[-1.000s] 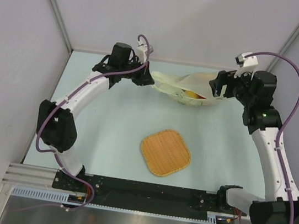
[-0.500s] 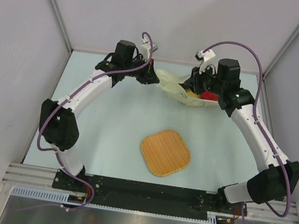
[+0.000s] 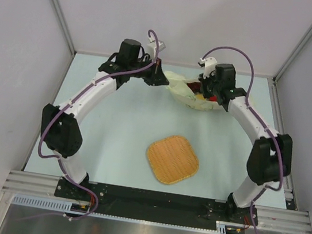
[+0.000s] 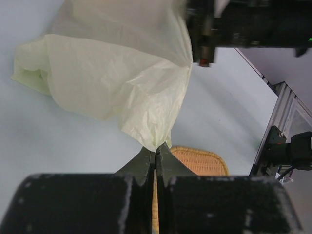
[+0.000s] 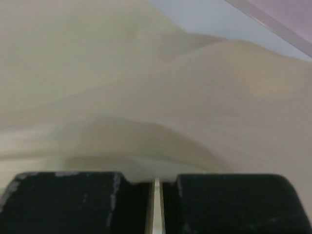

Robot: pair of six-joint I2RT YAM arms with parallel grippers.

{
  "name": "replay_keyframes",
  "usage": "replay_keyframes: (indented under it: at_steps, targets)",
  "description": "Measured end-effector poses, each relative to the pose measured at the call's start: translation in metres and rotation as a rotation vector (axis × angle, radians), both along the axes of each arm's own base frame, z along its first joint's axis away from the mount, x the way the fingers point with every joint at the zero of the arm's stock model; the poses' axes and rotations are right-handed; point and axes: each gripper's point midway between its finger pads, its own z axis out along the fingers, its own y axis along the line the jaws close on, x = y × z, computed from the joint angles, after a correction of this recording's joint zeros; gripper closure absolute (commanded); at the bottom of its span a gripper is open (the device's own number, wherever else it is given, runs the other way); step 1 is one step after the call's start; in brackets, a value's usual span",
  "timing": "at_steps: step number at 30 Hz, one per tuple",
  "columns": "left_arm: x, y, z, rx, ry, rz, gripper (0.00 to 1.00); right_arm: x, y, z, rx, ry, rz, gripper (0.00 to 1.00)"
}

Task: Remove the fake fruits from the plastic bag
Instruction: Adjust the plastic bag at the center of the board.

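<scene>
The plastic bag (image 3: pixel 178 89) lies crumpled at the back of the table, pale cream and translucent. Inside its open middle a red fake fruit (image 3: pixel 194 87) and something yellow (image 3: pixel 206 100) show; which fruits they are I cannot tell. My left gripper (image 3: pixel 162 80) is shut on the bag's left end, with the film (image 4: pixel 112 73) pinched at its tips (image 4: pixel 156 148). My right gripper (image 3: pixel 202 92) sits over the bag's right part. In the right wrist view the film (image 5: pixel 156 97) covers its fingertips and its jaws (image 5: pixel 156 180) stand almost together. The left wrist view shows the film drawn to a point at that gripper (image 4: pixel 200 48).
A round-cornered orange woven mat (image 3: pixel 173 159) lies on the pale blue table nearer the arm bases; it also shows behind the left fingers (image 4: pixel 200 161). Grey walls close the table at the back and both sides. The right arm's elbow (image 3: pixel 266 159) stands at the right.
My right arm has swung left from the bag's right end onto the bag, and its jaws have closed from wide open. The left gripper keeps its hold and has hardly moved.
</scene>
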Motion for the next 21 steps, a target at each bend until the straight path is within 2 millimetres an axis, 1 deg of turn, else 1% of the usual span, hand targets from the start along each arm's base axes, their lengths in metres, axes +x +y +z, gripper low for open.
replay_keyframes:
  at_steps: [1,3,4,5,7,9,11,13,15,16,18,20,21]
  targets:
    - [-0.001,0.000,0.000,0.000,0.002,-0.003,1.00,0.014,-0.010,-0.021,-0.034,0.014,-0.037,0.94]
    - [-0.001,0.000,-0.001,0.003,0.007,-0.003,1.00,0.028,-0.022,-0.051,-0.085,0.042,-0.071,0.95]
    - [-0.002,0.000,-0.002,0.005,0.009,-0.002,1.00,0.031,-0.032,-0.072,-0.121,0.074,-0.090,0.95]
    - [-0.001,0.001,-0.003,0.009,0.009,0.006,1.00,0.031,-0.036,-0.077,-0.129,0.083,-0.098,0.95]
    - [0.002,0.003,-0.008,0.023,0.008,0.029,1.00,0.023,-0.041,-0.091,-0.148,0.124,-0.104,0.95]
    - [0.002,0.006,-0.018,0.042,0.021,0.049,1.00,0.008,-0.038,-0.095,-0.142,0.145,-0.099,0.94]
    - [0.002,0.009,-0.026,0.057,0.035,0.063,1.00,-0.027,-0.027,-0.104,-0.136,0.181,-0.063,0.94]
    - [0.001,0.009,-0.030,0.063,0.044,0.066,1.00,-0.059,-0.014,-0.111,-0.136,0.208,-0.016,0.93]
    - [0.001,0.009,-0.032,0.066,0.049,0.066,1.00,-0.083,0.000,-0.116,-0.137,0.228,0.033,0.93]
    - [0.000,0.009,-0.033,0.068,0.051,0.064,1.00,-0.089,0.006,-0.118,-0.138,0.230,0.050,0.94]
    - [-0.002,0.007,-0.034,0.068,0.052,0.060,1.00,-0.086,0.008,-0.117,-0.133,0.217,0.049,0.94]
    - [-0.003,0.005,-0.034,0.068,0.051,0.054,1.00,-0.072,-0.006,-0.115,-0.128,0.209,0.005,0.94]
    - [-0.003,0.004,-0.033,0.067,0.050,0.052,1.00,-0.062,-0.014,-0.113,-0.124,0.202,-0.025,0.94]
